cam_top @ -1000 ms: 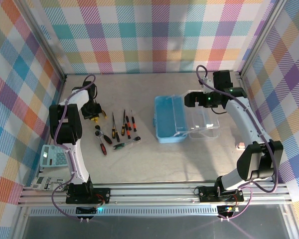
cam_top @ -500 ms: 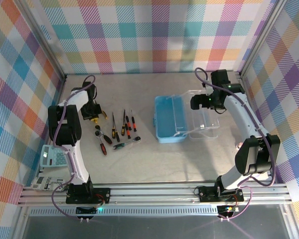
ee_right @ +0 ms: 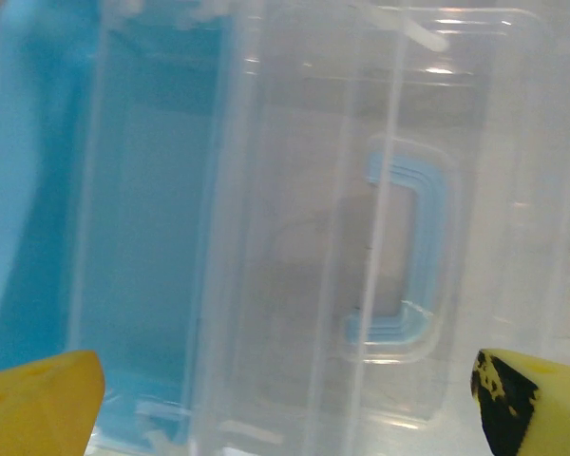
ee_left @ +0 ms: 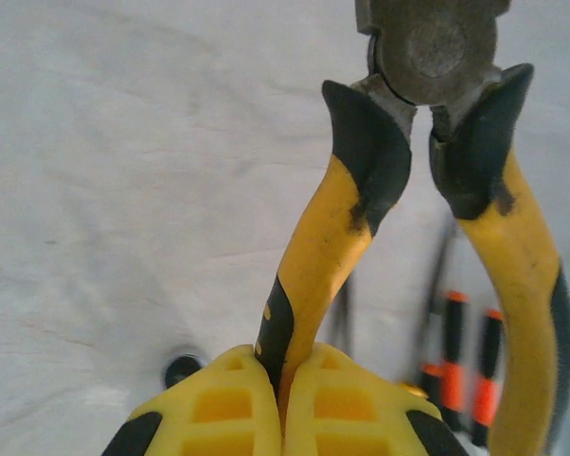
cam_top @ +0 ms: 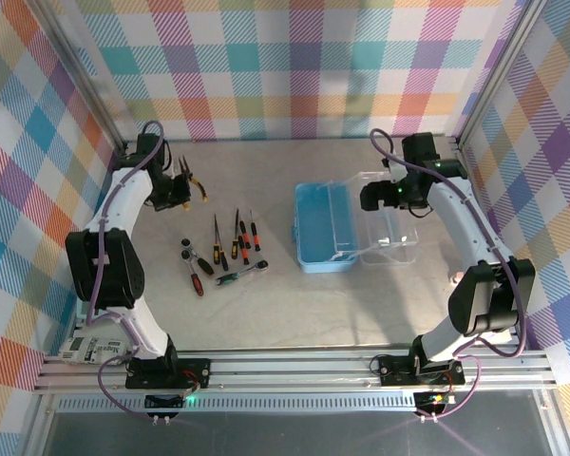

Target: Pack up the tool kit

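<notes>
The tool kit's light-blue box (cam_top: 315, 228) lies open in the middle of the table, its clear lid (cam_top: 388, 233) folded out to the right. My left gripper (cam_top: 178, 193) is at the back left, shut on one yellow-and-black handle of the pliers (cam_top: 195, 186). In the left wrist view the pliers (ee_left: 361, 180) hang above the table, one handle pinched between my left gripper's (ee_left: 283, 389) yellow fingers. My right gripper (cam_top: 369, 197) hovers open over the lid (ee_right: 313, 237) and its blue handle (ee_right: 408, 247), holding nothing. Several screwdrivers (cam_top: 236, 237) and a ratchet wrench (cam_top: 243, 275) lie left of the box.
A calculator-like device (cam_top: 87, 348) lies at the near left corner by the left arm's base. Plaid walls and an aluminium frame (cam_top: 294, 366) close the table in on all sides.
My left arm has risen and moved slightly back, carrying the pliers away from the tool row. The right gripper shifted slightly and still hangs open over the lid.
</notes>
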### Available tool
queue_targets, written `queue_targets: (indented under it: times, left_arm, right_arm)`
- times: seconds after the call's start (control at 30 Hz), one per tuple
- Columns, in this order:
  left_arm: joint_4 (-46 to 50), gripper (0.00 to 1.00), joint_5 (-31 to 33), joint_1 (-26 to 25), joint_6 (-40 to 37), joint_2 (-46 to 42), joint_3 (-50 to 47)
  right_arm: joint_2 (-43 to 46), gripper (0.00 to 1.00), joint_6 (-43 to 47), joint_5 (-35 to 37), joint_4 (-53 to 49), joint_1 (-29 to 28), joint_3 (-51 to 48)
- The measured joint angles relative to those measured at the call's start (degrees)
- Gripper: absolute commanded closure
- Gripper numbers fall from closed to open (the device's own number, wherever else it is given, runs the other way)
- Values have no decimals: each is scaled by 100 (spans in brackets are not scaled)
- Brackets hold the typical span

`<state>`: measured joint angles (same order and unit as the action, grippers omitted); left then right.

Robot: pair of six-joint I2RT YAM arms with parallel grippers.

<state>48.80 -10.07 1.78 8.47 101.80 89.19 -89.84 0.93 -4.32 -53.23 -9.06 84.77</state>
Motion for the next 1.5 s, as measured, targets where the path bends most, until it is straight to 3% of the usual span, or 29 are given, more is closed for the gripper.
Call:
queue_targets:
  times: [0.07,0.23,0.43,0.67,1.07,1.37,1.5]
  left_arm:
    - [-90,100,-356,-225,2,-151,0]
    - [-444,100,-1062,-1207,125,-212,79]
    - [-944,100,-1611,-2031,452,-98,195]
    - [-1486,100,-1801,-2369,868,352,492]
    - [-1620,100,-1888,-2747,1019,638,605]
    - [-1609,100,-1685,-2747,1023,713,616]
    - [-1602,100,-1661,-2747,1023,723,616]
  right_arm:
    - [0,0,-2,-199,4,-173,149]
    - [-13,22,-155,-850,256,-713,494]
    - [-374,33,-516,-1335,693,-1191,721]
    - [-820,45,-925,-1451,1143,-1469,769]
    - [-1128,62,-1366,-1628,1751,-1644,772]
    - [-1445,64,-1469,-1773,1805,-1670,944]
    - [-1471,57,-1543,-1792,1814,-1685,955]
